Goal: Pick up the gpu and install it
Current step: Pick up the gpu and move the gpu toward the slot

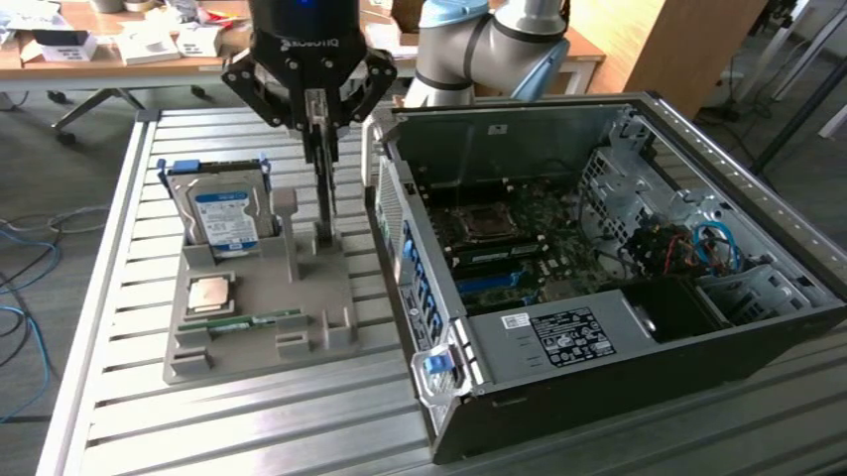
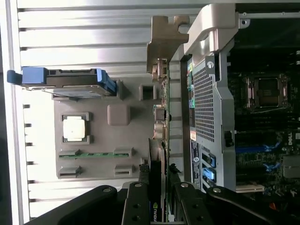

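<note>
so the black tool is pinching the thin dark gpu card edge-on, card hanging straight down over the grey plastic parts tray, open black computer case just to the exterior view's right

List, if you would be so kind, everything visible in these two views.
thin dark gpu card with silver bracket: one, dark, upright on edge at the grey tray
boxy hard drive: one, blue-white label, standing in the tray
square processor chip: one, silver, flat in the tray
narrow memory stick: one, green, tray slot
plastic holder tray: one, grey, on the table
open computer case: one, black, exterior view's right of the tray
slatted metal table: one, silver, underneath
gripper: one, black, jaws closed on the gpu card
</note>
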### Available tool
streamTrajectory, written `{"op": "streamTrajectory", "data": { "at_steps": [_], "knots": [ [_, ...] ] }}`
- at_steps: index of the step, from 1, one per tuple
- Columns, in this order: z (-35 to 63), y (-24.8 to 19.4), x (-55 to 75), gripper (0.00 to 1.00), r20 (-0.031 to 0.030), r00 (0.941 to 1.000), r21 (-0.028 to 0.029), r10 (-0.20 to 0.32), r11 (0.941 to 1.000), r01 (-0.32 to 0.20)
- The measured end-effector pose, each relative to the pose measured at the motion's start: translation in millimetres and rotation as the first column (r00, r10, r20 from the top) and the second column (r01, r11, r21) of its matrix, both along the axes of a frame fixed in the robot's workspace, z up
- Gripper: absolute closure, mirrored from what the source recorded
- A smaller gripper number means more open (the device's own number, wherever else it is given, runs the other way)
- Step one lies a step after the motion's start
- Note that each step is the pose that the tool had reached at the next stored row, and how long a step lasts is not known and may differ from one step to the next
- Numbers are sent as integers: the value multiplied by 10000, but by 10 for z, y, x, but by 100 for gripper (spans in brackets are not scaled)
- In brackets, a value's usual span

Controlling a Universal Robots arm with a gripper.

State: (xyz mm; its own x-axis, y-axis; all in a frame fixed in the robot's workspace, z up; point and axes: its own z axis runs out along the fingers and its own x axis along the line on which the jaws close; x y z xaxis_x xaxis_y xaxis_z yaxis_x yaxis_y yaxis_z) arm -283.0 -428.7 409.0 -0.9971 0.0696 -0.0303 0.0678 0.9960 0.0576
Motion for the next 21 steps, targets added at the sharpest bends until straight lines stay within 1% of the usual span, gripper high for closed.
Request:
{"op": "streamTrajectory", "data": {
  "at_steps": [3,6,13,14,16,19,21],
  "knots": [
    [76,0,0,74,0,10000,0,0,10000,0],
    [128,0,0,74,1,10000,1,0,10000,0],
    [132,0,0,74,0,10000,1,0,10000,0],
    [133,0,3,74,-9,10000,1,2,10000,-2],
    [132,0,20,74,-84,10000,0,2,10000,-2],
    [132,0,49,74,-263,9997,1,0,10000,0],
    [132,0,73,74,-404,9992,1,0,10000,0]
  ]
}}
